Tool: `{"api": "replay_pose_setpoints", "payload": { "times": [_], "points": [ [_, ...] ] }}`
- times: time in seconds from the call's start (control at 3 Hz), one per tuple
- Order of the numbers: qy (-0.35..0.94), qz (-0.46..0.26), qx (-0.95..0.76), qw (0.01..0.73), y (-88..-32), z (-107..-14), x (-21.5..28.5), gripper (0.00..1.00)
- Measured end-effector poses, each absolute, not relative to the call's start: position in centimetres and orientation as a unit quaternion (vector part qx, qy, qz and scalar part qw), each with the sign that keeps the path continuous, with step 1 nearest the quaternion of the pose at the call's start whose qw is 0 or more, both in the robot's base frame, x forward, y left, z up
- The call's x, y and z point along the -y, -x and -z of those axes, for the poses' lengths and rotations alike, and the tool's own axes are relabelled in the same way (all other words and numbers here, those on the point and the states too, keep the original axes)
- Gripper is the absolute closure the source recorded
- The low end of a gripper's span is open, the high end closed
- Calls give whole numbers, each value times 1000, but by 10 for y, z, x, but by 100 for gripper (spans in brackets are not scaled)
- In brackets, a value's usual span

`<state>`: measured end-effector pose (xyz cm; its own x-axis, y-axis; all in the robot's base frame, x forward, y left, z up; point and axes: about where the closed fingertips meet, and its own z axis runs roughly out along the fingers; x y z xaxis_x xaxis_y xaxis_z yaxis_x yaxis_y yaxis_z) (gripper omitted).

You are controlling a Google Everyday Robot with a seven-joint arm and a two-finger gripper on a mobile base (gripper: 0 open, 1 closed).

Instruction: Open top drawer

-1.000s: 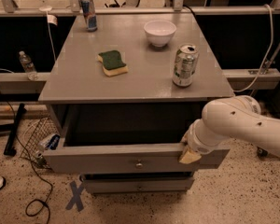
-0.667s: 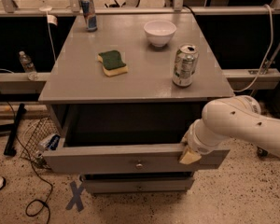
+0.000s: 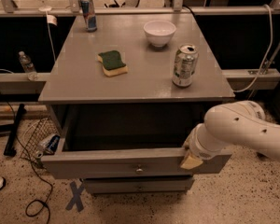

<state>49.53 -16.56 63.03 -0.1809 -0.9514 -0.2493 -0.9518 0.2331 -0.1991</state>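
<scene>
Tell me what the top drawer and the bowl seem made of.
The top drawer looks like painted wood or laminate: flat matte grey. The bowl seems ceramic, perhaps plastic: smooth, white. The gripper is at the drawer front's right top edge.

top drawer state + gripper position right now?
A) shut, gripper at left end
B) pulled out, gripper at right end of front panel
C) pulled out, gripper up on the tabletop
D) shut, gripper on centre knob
B: the top drawer stands well out from the cabinet with its dark inside showing, and the gripper is at the right end of its front panel, away from the centre knob.
</scene>
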Motion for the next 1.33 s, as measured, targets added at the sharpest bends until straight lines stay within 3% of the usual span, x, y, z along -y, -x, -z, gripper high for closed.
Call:
{"api": "replay_pose_setpoints", "payload": {
  "times": [1.33],
  "points": [
    [588, 5, -791, 167, -460, -633, 171, 100]
  ]
}}
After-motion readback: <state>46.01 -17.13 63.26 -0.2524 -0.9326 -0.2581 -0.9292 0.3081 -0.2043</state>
